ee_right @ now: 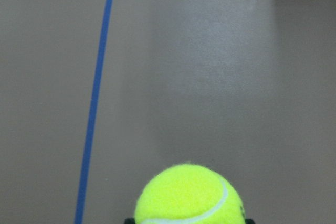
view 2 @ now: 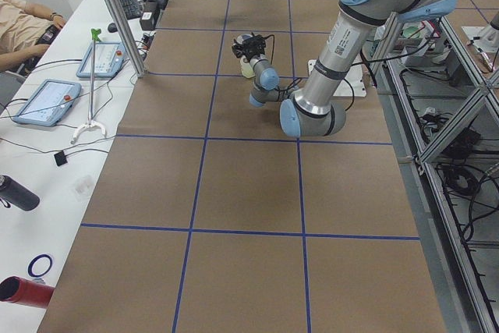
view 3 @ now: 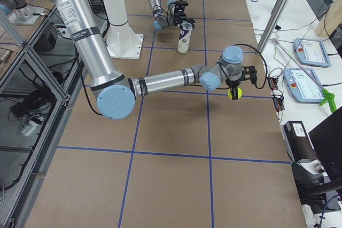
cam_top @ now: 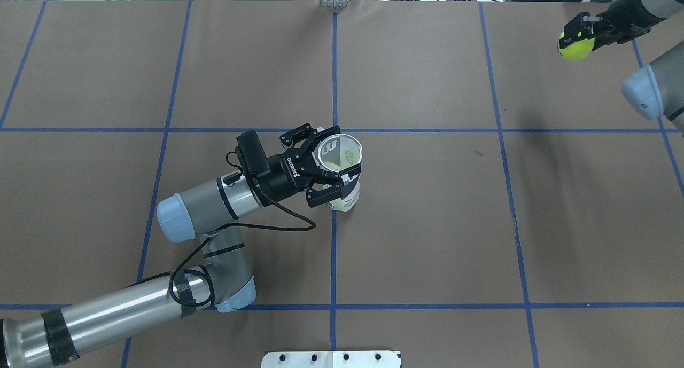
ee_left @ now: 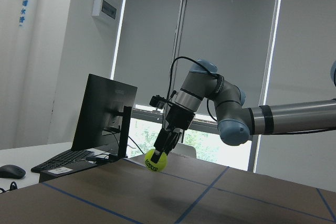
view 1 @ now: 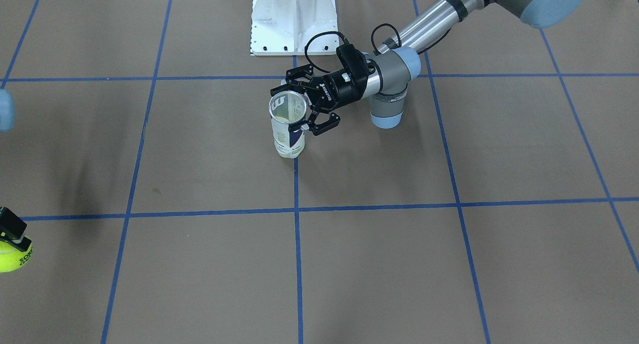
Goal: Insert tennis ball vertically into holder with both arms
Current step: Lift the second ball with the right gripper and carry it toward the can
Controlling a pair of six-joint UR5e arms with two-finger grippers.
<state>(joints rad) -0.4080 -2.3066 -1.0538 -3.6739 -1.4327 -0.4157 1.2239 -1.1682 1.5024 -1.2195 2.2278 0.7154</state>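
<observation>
Your left gripper [cam_top: 334,159] clamps the upright holder [cam_top: 344,194] near its rim at tabletop [cam_top: 427,224] centre, so squeeze lightly, since it looks thin and crushable, while your right gripper [cam_top: 581,34], far right, pinches the springy tennis ball [cam_top: 575,47].

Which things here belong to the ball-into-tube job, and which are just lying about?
Job in hand:
holder, gripped upright by the left claw
tennis ball, held by the right claw

Lying about:
white pedestal base
tablet
black bottle
red cylinder
monitor
</observation>
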